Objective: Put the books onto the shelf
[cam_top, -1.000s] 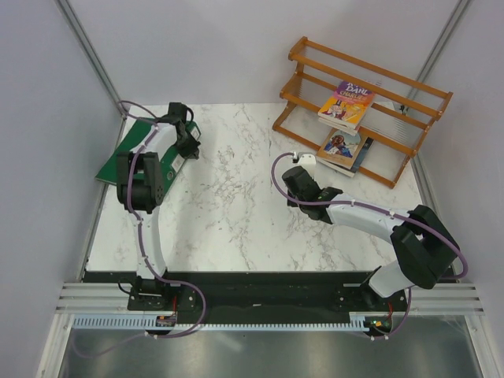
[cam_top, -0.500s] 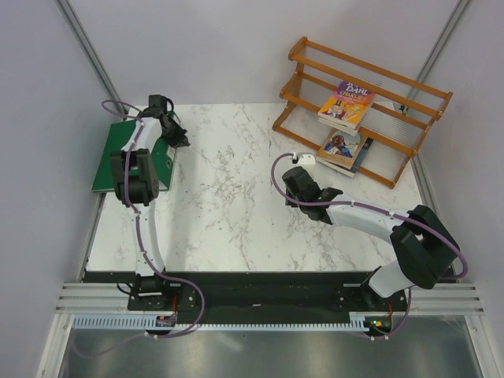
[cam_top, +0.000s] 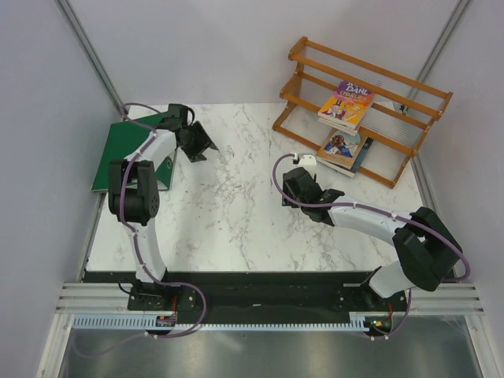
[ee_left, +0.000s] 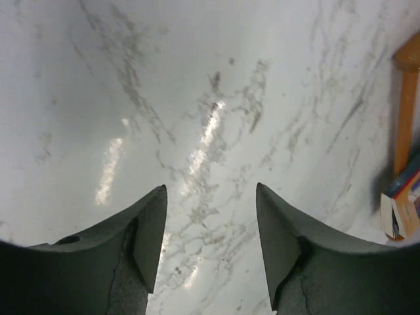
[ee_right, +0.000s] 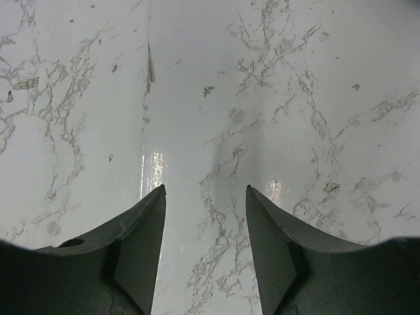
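Both tools are seen open and empty: bare marble shows between the jaws of the left tool (ee_left: 210, 189) and of the right tool (ee_right: 205, 189). The shelf (cam_top: 409, 88) stands at the desk's (cam_top: 236, 228) 1 o'clock corner. A purple-and-yellow book (cam_top: 346, 104) lies tilted across its upper tier, and a second book (cam_top: 340, 145) lies flat below it on a dark blue book (cam_top: 363, 153).

The tilted book could be knocked off the slats by a careless reach. The green binder (cam_top: 113, 161) at 10 o'clock could be mistaken for a book. Only 3 books can be made out. The lower pile is partly covered, so its count is uncertain.
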Controlling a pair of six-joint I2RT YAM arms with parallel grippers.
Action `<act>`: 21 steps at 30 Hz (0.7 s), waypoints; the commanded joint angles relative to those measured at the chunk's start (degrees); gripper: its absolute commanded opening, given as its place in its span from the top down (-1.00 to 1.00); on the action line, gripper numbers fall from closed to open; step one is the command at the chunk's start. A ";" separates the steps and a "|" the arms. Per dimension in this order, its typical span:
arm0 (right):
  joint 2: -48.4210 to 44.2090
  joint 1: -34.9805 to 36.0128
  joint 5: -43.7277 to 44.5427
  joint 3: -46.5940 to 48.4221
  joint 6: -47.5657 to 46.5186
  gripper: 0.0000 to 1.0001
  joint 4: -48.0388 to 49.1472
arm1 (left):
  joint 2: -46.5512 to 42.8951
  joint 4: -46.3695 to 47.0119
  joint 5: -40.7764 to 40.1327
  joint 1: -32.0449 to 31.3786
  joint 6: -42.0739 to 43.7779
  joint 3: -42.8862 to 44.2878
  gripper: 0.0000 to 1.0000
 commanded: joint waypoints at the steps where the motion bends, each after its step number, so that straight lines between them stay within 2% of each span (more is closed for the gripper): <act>1: -2.22 0.12 0.56 -0.70 0.35 -0.22 1.68 | -11.33 5.34 -1.95 -2.40 0.96 -6.36 -0.31; 8: -2.83 0.12 0.91 -1.14 0.53 -0.47 1.86 | -21.79 9.55 -4.50 -6.18 -1.14 -21.03 -0.40; 14: -3.54 0.12 1.43 -1.58 0.53 -0.71 1.86 | -32.25 18.15 -3.37 -9.61 -4.83 -38.68 -0.55; 16: -3.62 0.12 1.79 -1.67 0.88 -0.76 1.95 | -37.35 22.38 -2.06 -11.19 -6.24 -42.22 -0.58; 21: -3.71 0.12 1.79 -1.75 1.05 -0.80 1.86 | -49.02 23.27 -2.40 -16.19 -6.68 -49.08 -0.64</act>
